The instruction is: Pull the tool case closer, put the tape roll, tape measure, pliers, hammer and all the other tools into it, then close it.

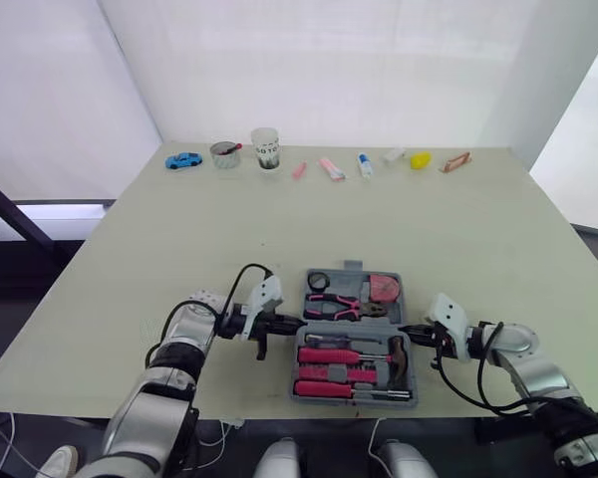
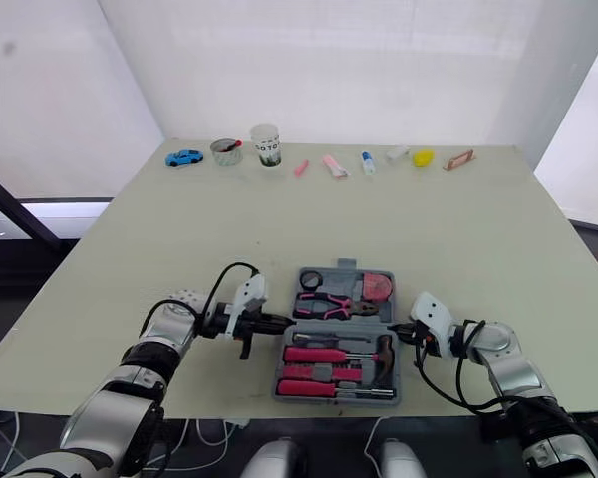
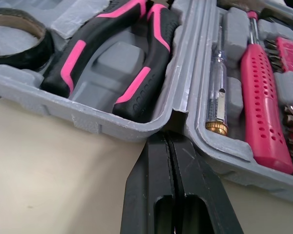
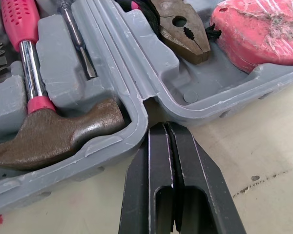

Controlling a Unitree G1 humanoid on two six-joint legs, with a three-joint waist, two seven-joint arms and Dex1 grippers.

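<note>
At the table's (image 1: pixel 279 219) near edge: left gripper (image 3: pixel 169 137), fingers pressed together, holding nothing, tip at the case's (image 1: pixel 352 267) left hinge notch, possibly touching. The case lies open, holding tape roll (image 1: pixel 318 281), pliers (image 1: pixel 339 307), tape measure (image 1: pixel 383 289) and, in its nearer half, hammer (image 1: pixel 400 351). At the right notch: right gripper (image 4: pixel 165 127), fingers likewise together, empty.

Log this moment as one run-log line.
tool case: open, tools inside | left hand: shut, at hinge end | right hand: shut, at opposite hinge end | next: close lid
</note>
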